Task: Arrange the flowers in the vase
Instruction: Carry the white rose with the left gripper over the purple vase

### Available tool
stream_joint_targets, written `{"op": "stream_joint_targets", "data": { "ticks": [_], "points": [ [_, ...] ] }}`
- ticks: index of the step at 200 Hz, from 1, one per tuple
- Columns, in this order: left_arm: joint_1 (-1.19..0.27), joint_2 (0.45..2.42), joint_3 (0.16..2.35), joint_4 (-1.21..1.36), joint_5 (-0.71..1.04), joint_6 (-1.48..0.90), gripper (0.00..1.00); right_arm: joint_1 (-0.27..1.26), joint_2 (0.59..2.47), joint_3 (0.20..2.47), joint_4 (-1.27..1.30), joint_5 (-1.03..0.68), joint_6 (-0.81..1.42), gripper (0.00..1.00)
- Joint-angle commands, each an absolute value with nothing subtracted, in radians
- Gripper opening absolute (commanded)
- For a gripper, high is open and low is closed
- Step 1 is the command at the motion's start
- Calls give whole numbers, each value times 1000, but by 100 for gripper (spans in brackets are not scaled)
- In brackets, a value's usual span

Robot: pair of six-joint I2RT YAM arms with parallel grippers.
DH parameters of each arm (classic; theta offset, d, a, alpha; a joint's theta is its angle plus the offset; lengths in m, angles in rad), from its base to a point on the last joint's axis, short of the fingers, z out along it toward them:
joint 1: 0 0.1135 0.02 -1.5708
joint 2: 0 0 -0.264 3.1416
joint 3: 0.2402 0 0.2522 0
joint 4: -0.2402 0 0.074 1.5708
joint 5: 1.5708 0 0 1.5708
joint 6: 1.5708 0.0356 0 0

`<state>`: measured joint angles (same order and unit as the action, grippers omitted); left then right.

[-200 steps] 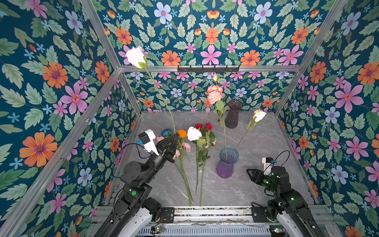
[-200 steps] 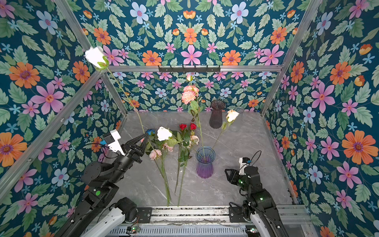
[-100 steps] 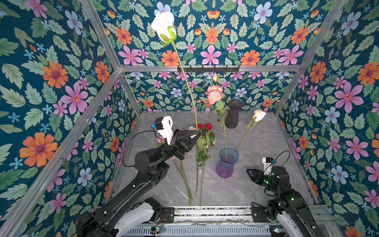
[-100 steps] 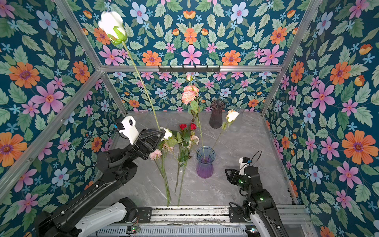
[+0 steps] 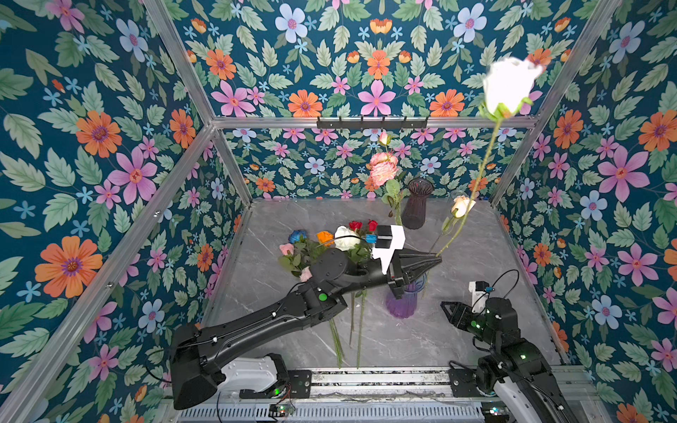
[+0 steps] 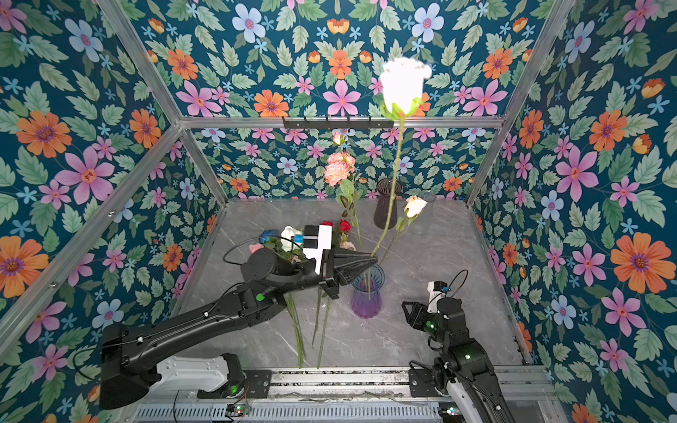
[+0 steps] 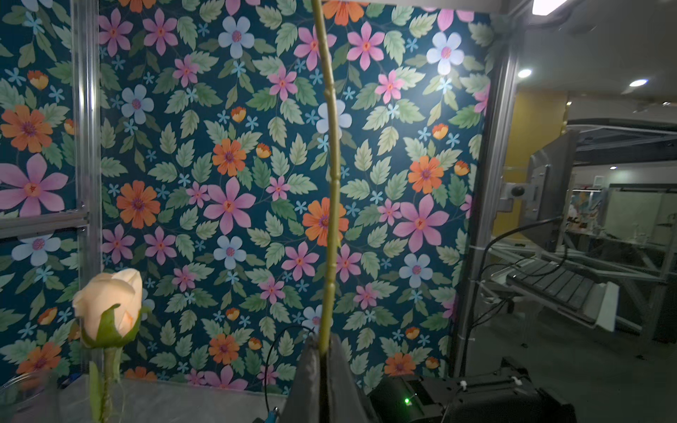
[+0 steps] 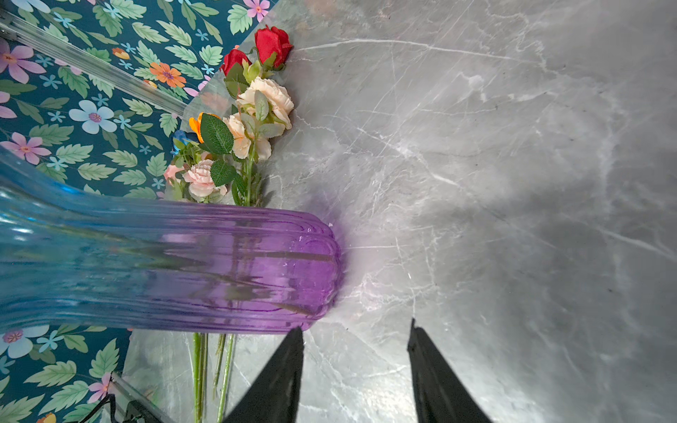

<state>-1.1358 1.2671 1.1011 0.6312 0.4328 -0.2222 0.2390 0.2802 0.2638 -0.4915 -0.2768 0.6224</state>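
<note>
The left pincer [image 5: 437,260] is pressed shut on the stem of a white rose [image 5: 509,86], held above the purple vase [image 5: 401,305] near the middle of the bench [image 5: 476,256]. The right pincer [image 5: 446,307] is spread and empty, just beside the vase. Other flowers [image 5: 329,241] are laid toward the left edge.

Location: robotics laboratory, enclosed test cell.

1. My workspace is boxed in by an aluminium profile frame [image 5: 263,122] carrying printed floral wallpaper panels [image 5: 91,146] on three sides.
2. The tabletop [image 5: 476,249] is a grey marble-pattern sheet.
3. My left arm [image 5: 256,329] and right arm [image 5: 513,359] are mounted on a slotted metal base rail [image 5: 384,377] along the front edge, with cabling exposed.
4. Past the cell's edge, the left wrist view shows recessed ceiling lights [image 7: 638,82], a yellow wall [image 7: 531,121], a monitor [image 7: 546,190] on a jointed mount, and further framed stations [image 7: 622,216], which are too dim to show any detail.
</note>
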Motion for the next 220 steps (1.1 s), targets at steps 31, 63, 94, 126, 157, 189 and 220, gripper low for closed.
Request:
{"op": "stream_joint_targets", "data": {
  "ticks": [31,63,94,126,157,189,220],
  "points": [
    [-1194,1343,1087,653,87,-12,0,239,279,261,-489,-266,620,49],
    [-1239,1384,1085,673,-176,29,0,239,278,261,-489,-266,620,48],
    [-1257,1410,1063,712,-312,62,0,239,278,261,-489,-267,620,49],
    [-1261,1423,1044,739,-378,86,0,240,277,261,-489,-268,620,49],
    [-1261,1442,1037,727,-424,66,0,239,277,260,-489,-267,620,49],
    [-1259,1449,981,773,-470,40,0,239,277,261,-489,-268,619,48],
    [-1259,1466,960,774,-501,-5,0,239,278,260,-489,-268,620,48]
  ]
}}
